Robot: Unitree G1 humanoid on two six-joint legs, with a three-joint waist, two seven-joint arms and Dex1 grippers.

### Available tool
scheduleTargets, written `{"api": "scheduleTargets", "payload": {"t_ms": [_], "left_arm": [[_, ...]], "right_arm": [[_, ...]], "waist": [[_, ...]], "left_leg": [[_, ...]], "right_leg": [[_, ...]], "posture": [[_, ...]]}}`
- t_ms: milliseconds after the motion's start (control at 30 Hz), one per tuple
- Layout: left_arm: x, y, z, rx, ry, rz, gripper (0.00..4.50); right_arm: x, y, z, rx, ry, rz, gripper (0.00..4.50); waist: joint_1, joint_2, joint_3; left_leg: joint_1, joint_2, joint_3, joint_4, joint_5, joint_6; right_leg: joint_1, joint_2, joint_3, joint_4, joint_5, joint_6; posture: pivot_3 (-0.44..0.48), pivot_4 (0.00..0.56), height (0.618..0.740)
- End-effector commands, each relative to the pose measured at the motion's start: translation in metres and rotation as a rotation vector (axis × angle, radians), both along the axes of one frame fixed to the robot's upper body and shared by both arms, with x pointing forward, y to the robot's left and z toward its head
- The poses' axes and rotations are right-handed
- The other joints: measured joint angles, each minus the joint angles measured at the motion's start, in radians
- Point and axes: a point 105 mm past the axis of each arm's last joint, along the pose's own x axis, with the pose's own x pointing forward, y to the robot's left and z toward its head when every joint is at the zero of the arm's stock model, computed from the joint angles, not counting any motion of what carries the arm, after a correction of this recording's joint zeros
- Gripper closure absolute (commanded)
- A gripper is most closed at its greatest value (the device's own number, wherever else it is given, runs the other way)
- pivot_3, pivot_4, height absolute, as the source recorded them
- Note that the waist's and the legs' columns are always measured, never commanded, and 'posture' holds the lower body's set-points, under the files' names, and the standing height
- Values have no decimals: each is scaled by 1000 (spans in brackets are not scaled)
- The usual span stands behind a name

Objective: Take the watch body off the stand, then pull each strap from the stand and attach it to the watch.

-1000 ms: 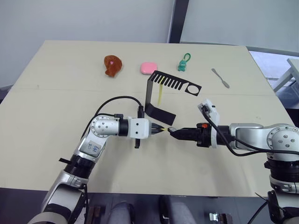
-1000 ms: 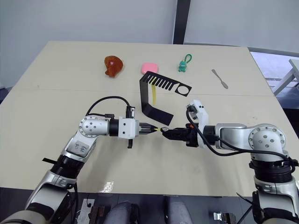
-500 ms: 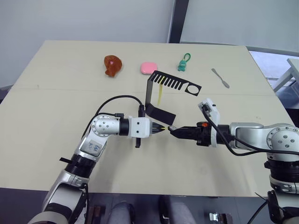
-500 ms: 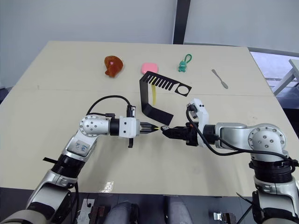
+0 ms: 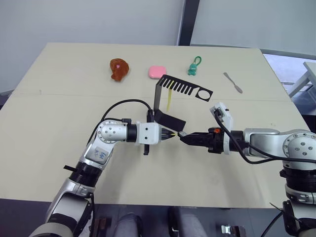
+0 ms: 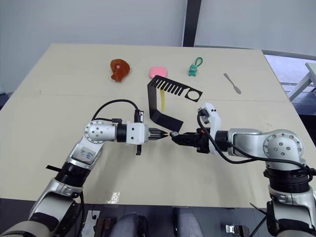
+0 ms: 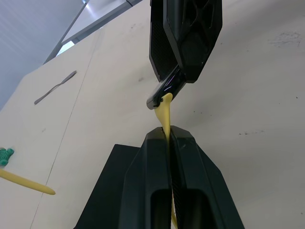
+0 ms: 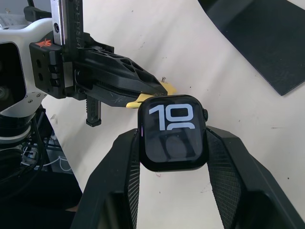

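On the pale worktop (image 6: 59,108) we see the black stand (image 6: 165,101) near the middle, and one yellow strap (image 6: 161,100) hangs from its slotted top arm. In front of the stand our two grippers meet tip to tip. The left gripper (image 6: 159,135) pinches a small yellow strap end (image 6: 167,134), and the right gripper (image 6: 177,137) holds the small dark watch body (image 6: 173,134) against it. At the far side lie a brown object (image 6: 118,69), a pink object (image 6: 157,72), a green keyring figure (image 6: 193,67) and a grey spatula (image 6: 232,83), well apart from each other.
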Motion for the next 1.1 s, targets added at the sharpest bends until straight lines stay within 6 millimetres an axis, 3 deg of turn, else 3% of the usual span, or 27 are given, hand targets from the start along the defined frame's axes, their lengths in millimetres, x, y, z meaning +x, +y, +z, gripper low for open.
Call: {"api": "scheduleTargets", "payload": {"t_ms": [33, 1100], "left_arm": [[-10, -21, 24, -67, -81, -80, 4500], [-10, -24, 25, -70, -74, -91, 4500]], "right_arm": [[-15, 19, 7, 27, -20, 122, 3006], [-16, 18, 5, 20, -19, 109, 3006]], "waist": [[0, 0, 0], [0, 0, 0]], "left_leg": [[0, 0, 0, 0, 0, 0], [0, 0, 0, 0, 0, 0]], "right_leg": [[0, 0, 0, 0, 0, 0], [0, 0, 0, 1, 0, 0]], "posture": [[0, 150, 740], [0, 150, 740]]}}
